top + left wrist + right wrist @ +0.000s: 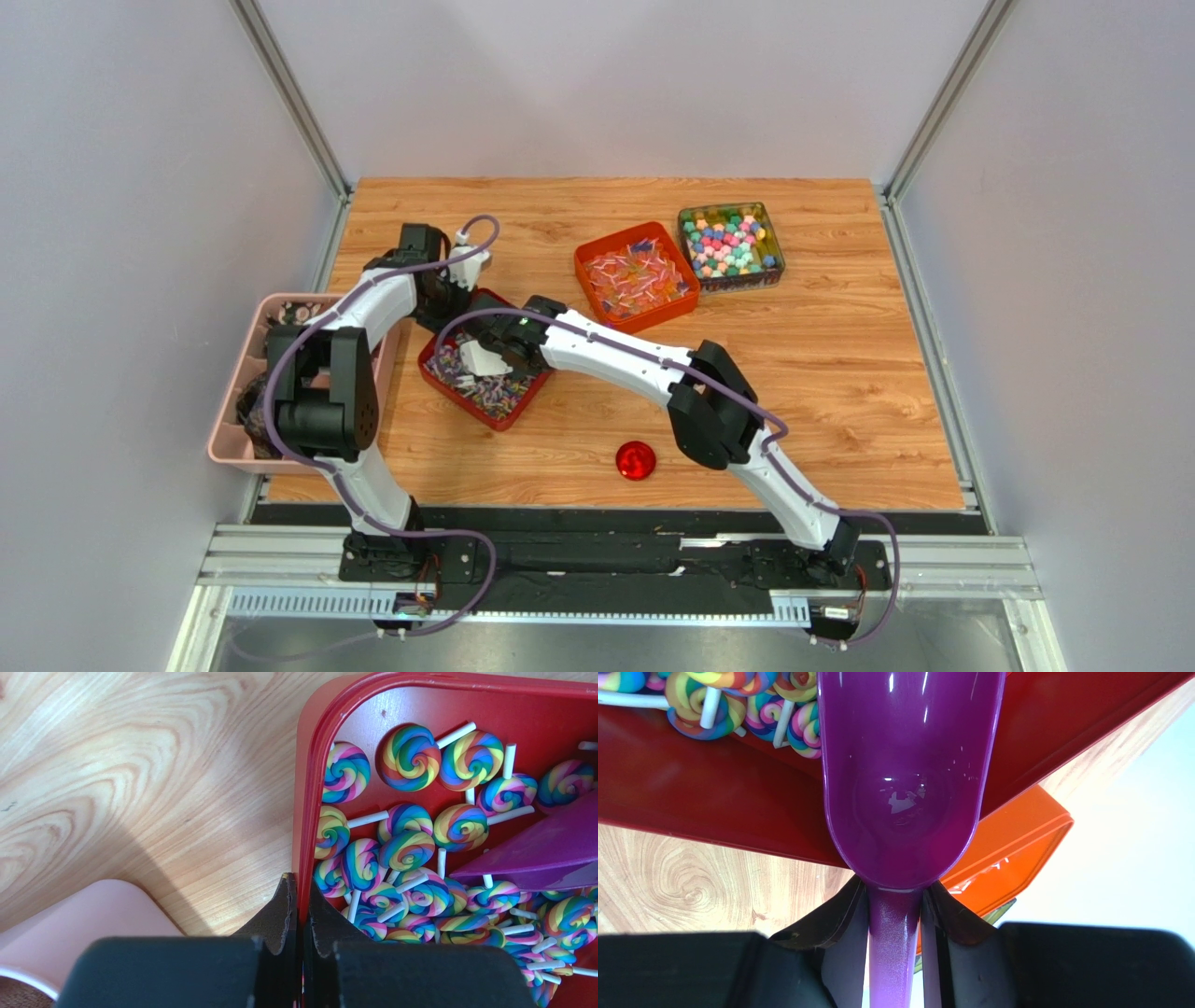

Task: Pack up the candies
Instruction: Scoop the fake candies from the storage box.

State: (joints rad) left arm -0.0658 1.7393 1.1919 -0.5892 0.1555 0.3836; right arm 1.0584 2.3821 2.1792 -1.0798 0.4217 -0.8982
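Note:
A red tray [456, 396] holds many rainbow swirl lollipops [410, 756] on white sticks. My left gripper [300, 885] is shut on the tray's left wall [303, 798], one finger outside and one inside. My right gripper [894, 889] is shut on the handle of a purple scoop [910, 777]. The scoop bowl is empty, tipped over the tray's edge with lollipops [703, 700] just beyond it. The scoop also shows in the left wrist view [547, 854]. Twist-wrapped candies [638, 277] lie in an orange tray [612, 238] further back.
A clear box [731, 245] of small mixed-colour sweets stands right of the orange tray. A round red lid [636, 459] lies on the wood near the front. A pink basket [232, 420] sits at the table's left edge, next to the left arm.

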